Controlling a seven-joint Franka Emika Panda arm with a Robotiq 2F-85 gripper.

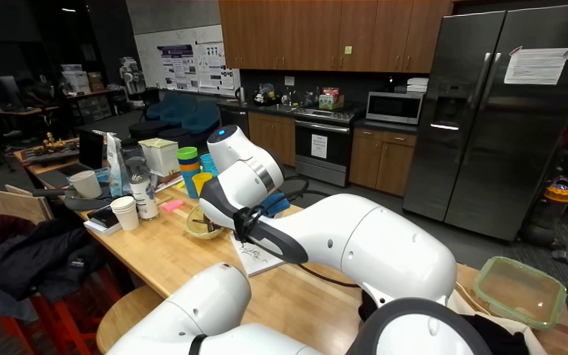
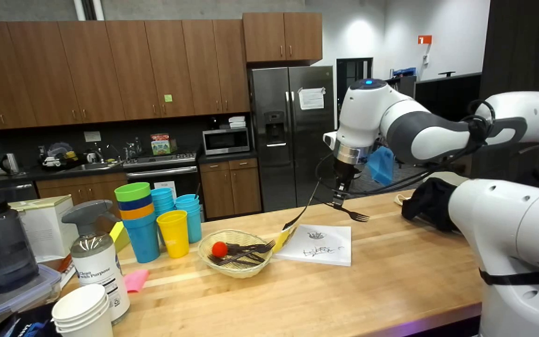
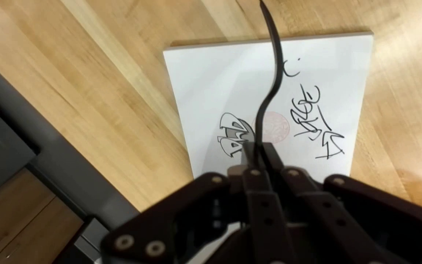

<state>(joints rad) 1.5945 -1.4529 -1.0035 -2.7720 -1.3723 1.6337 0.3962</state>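
Up above the pale wooden surface (image 2: 325, 299), the black robot hand (image 3: 259, 148) is squeezed nearly all the way together, and its two tips pinch a thin dark curvy fork (image 3: 279, 66). The fork is very skinny, which is probably why there is hardly any gap between the tips. They seem to hold it by the handle, so the end with the teeth pokes out free to one side. From the wrist view the fork stands on its narrow edge, and that seems to let the tips press on its flat faces so it does not slip.

The fork hangs over a flat white square pad (image 3: 211, 91) with black pen drawings, and it does not seem to touch the pad or the surface. In an exterior view, a round pale yellow woven basket (image 2: 236, 273) sits just beside the pad. More dark forks (image 2: 261, 248) lie inside it in a messy pile, with a bright red round thing (image 2: 219, 249) next to them. The basket's raised sides likely stop that round thing from rolling away. On the basket's other side, a tall stack of green, blue and orange plastic cups (image 2: 139, 224) stands one inside the next, maybe to save room. A yellow plastic cup (image 2: 174, 236) stands by it.
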